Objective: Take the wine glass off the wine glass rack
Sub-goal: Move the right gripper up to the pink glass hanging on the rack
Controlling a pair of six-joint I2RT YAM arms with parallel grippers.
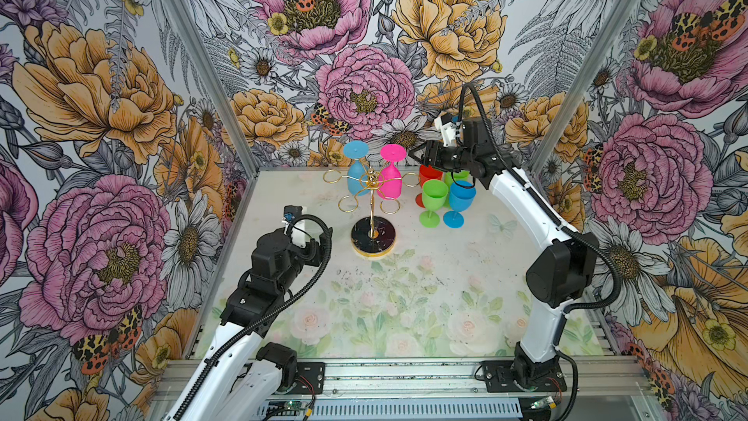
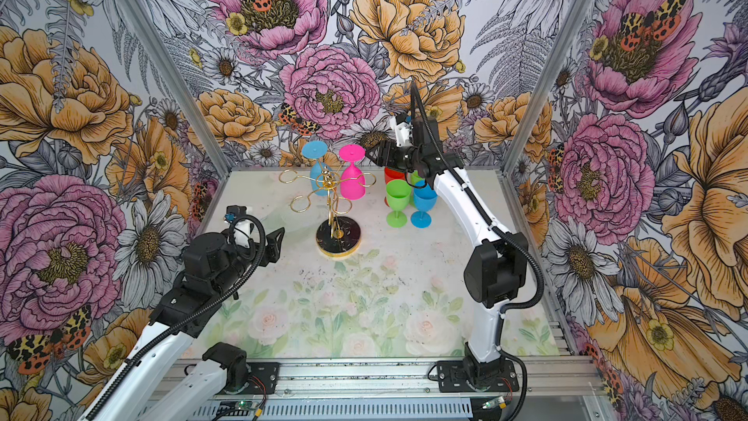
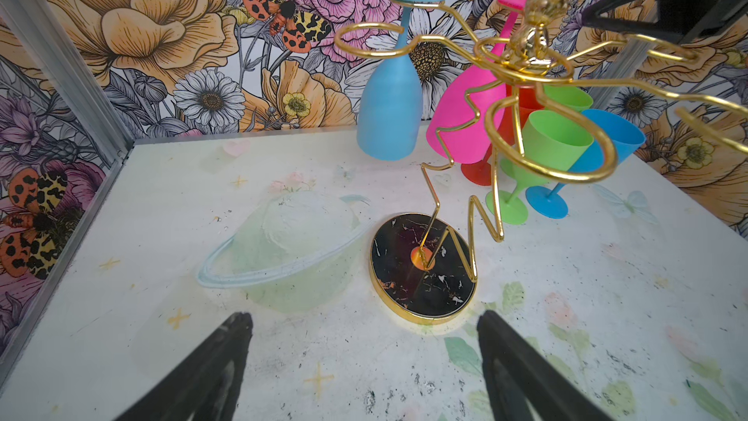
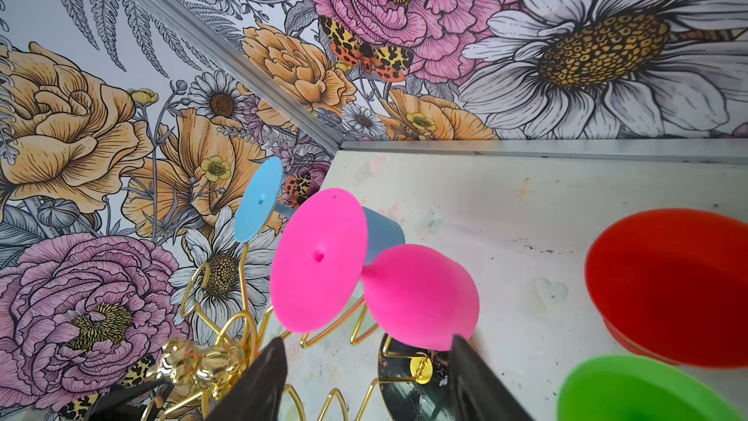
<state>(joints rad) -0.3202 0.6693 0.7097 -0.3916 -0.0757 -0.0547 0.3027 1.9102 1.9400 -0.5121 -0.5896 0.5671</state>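
The gold wine glass rack (image 1: 370, 190) (image 2: 334, 196) stands at mid-table on its round black base (image 1: 373, 238) (image 3: 423, 277). Two wine glasses hang upside down from its far arms, a light blue one (image 1: 356, 178) (image 3: 390, 115) and a pink one (image 1: 389, 182) (image 2: 351, 184) (image 4: 421, 297). My right gripper (image 1: 417, 157) (image 4: 367, 340) hovers open just right of the pink glass, level with its stem, nothing between its fingers. One fingertip (image 4: 459, 348) lies close to the pink glass's foot. My left gripper (image 3: 364, 317) is open and empty, well above the table in front of the base.
Several plastic wine glasses stand upright right of the rack, under my right arm: red (image 1: 430, 175), green (image 1: 434, 196), blue (image 1: 461, 196) and another green behind. Flowered walls with metal posts close in the back and both sides.
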